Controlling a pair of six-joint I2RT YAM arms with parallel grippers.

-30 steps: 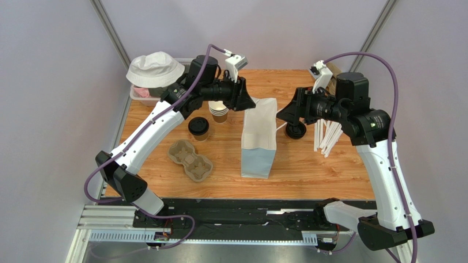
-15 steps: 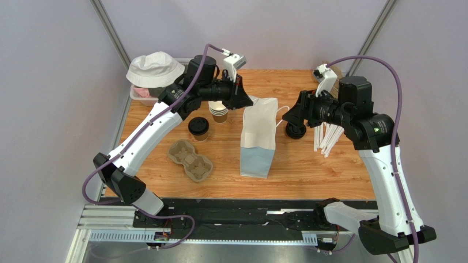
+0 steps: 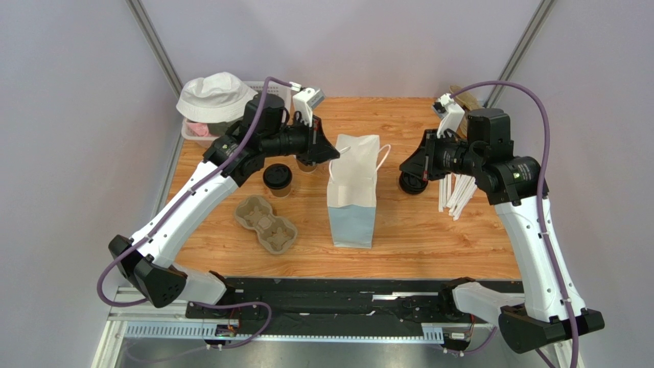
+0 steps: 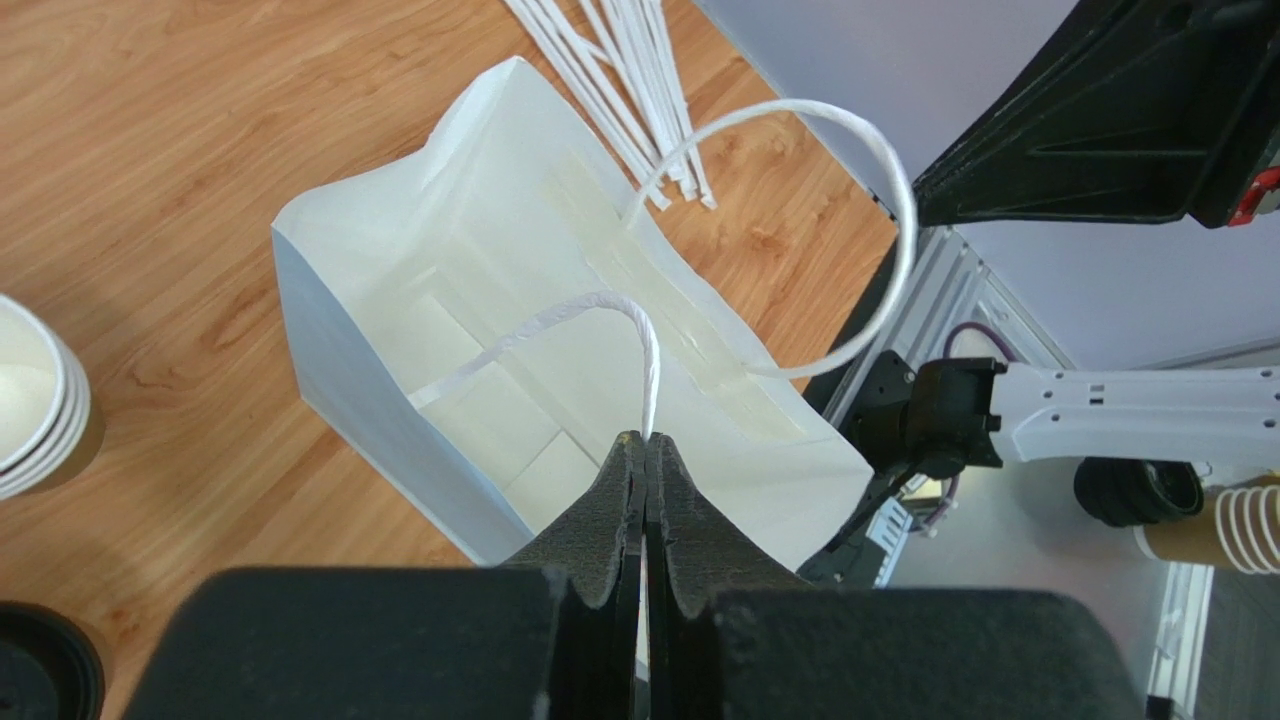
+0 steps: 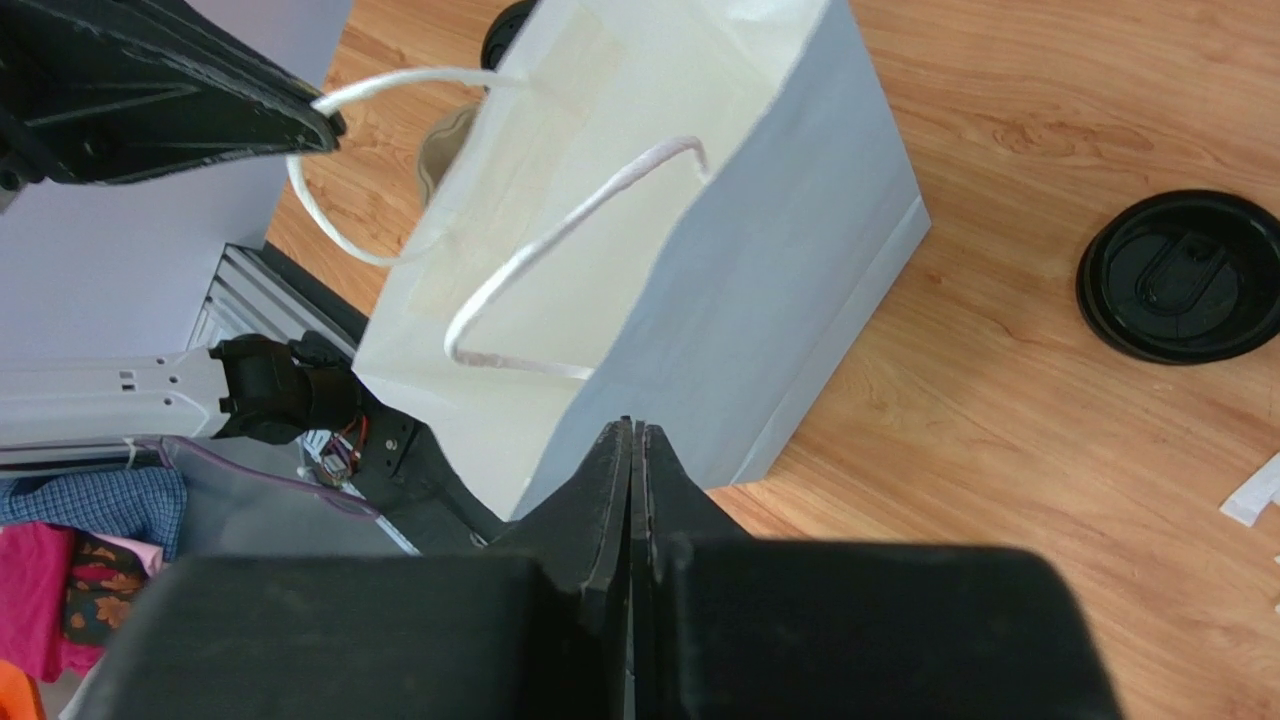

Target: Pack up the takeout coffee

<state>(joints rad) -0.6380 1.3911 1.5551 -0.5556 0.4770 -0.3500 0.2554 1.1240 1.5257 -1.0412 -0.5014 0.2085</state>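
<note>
**Top external.** The paper bag stands upright at mid-table, between the arms. The takeout coffee sits on the table left of the bag, apart from it, not yet packed. The left gripper is at the bag's rim. The right gripper hangs just beside the bag.

**Left wrist.** My left jaws are clamped on the near handle. The stack of cups lies close by.

**Right wrist.** My right jaws are pressed together with nothing between them. The other handle hangs free ahead.

**Hazard.** With only one handle held, I judge that any further leftward pull could tip the bag toward the coffee and the cups, and the mouth would not spread.

**Change.** A second ago the bag stood further right. The left arm has since drawn it leftward, and both grippers have closed.
</note>
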